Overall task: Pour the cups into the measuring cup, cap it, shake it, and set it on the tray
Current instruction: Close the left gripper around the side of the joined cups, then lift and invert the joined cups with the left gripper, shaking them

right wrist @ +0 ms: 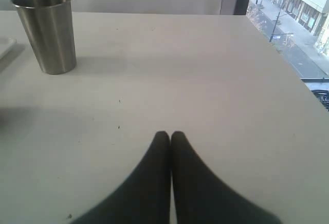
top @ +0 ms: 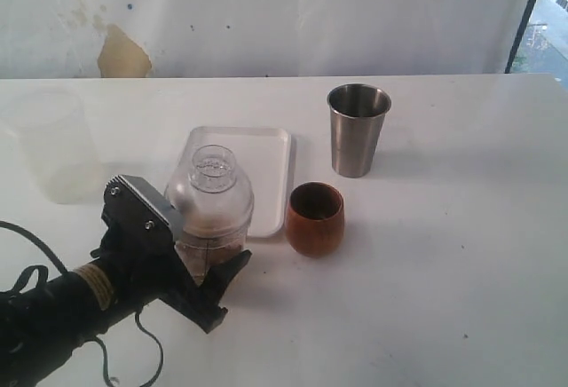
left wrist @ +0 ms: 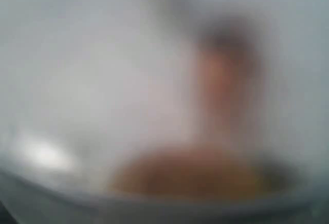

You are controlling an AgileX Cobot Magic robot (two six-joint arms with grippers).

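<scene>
My left gripper point(top: 209, 258) is shut on the clear measuring cup point(top: 213, 218), which carries a clear domed lid point(top: 212, 174) and shows brown contents low inside. It is held at the near edge of the white tray point(top: 266, 152). The left wrist view is a close blur, with only the brown contents point(left wrist: 190, 175) showing. The brown wooden cup point(top: 314, 218) stands just right of the tray. Behind it is the steel tumbler point(top: 358, 130) point(right wrist: 46, 31). My right gripper point(right wrist: 170, 134) is shut and empty over bare table, out of the exterior view.
A frosted translucent cup point(top: 55, 143) stands at the far left of the white table point(top: 444, 254). The table's right edge point(right wrist: 288, 64) runs along a window. A black cable point(top: 27, 236) trails from the left arm.
</scene>
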